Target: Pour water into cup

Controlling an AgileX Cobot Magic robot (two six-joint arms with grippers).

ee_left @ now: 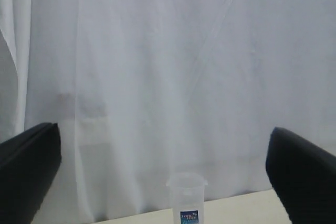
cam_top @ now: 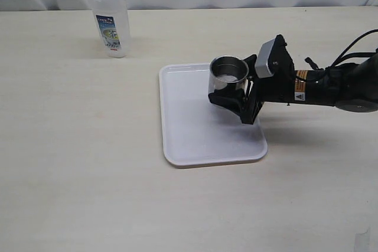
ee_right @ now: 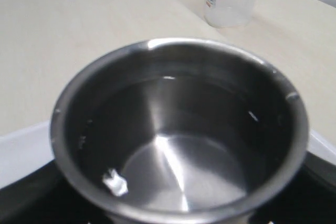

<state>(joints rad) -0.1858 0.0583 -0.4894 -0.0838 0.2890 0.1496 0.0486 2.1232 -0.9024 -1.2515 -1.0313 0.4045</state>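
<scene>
the cup [cam_top: 229, 74], a short shiny steel tumbler, sits in the right gripper [cam_top: 233, 101], whose black jaws are clamped on its lower wall from either side. it is over the far right part of a white tray [cam_top: 195, 146], near the tray's far edge, mouth up and close to upright; whether its base touches the tray or hangs just above it i cannot tell. the right arm [cam_top: 331, 87] comes in low from the right side of the counter [cam_top: 77, 163], and a grey camera block [cam_top: 269, 57] on its wrist sits just beside the cup's rim. the right wrist view looks down into the cup: a dark polished wall, a brighter floor, a few small glints and a faint ring partway up the inside; whether water lies in it i cannot say for sure. a tall translucent plastic container [cam_top: 109, 19] with a blue and yellow label stands upright on the counter at the far left, well apart from the tray and the cup. the left gripper [ee_left: 164, 156] is out of the exterior view; in its wrist view its jaws stand wide apart, the two dark fingers [ee_left: 29, 174] at either edge of the picture, facing a white curtain [ee_left: 157, 66], with the top of the container showing farther off between them.
</scene>
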